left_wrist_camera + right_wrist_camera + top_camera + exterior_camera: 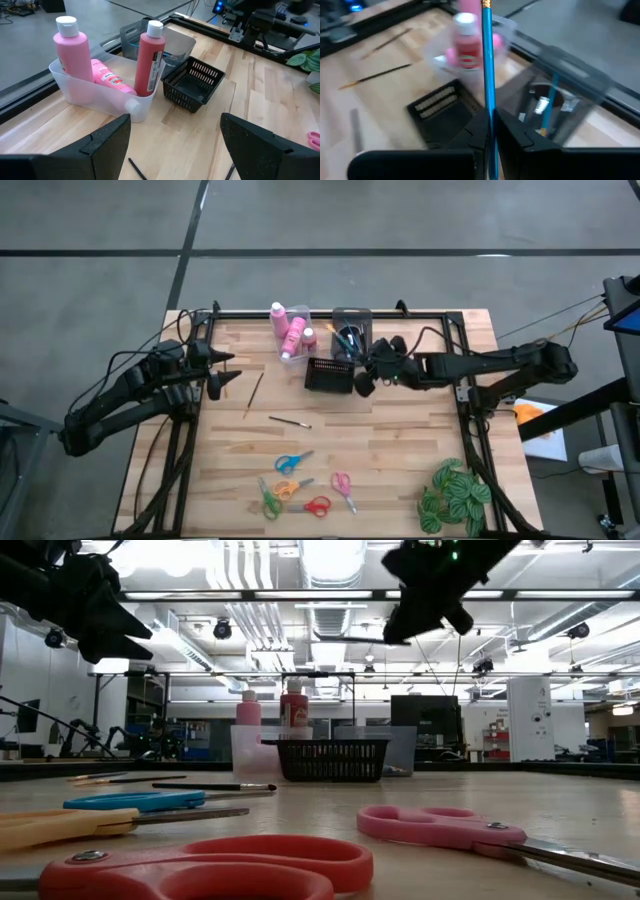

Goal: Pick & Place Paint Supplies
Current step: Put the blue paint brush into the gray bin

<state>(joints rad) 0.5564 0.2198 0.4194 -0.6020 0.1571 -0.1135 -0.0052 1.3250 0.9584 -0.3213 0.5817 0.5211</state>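
My right gripper [489, 125] is shut on a blue paintbrush [486, 60] and hovers over the black basket [328, 375] and the grey bin [350, 330] that holds more brushes. Three pink bottles [290, 328] stand or lie in a clear bin [100, 95]. A wooden brush [253, 393] and a black brush [290, 421] lie flat on the table. Several scissors [300, 485] lie near the front edge. My left gripper [175, 150] waits open at the table's left, pointing toward the bottles with nothing between its fingers. My right gripper pinches the blue paintbrush's handle [488, 107] between its two fingers [515, 131]. The brush runs along the gap between them and sticks out well past the fingertips. It is lifted clear of the table, above the basket and the grey bin.
A green leafy plant [455, 495] sits at the front right corner. A black frame rail [330, 312] runs along the far edge behind the bins. Bare wood lies between the brushes and the right arm.
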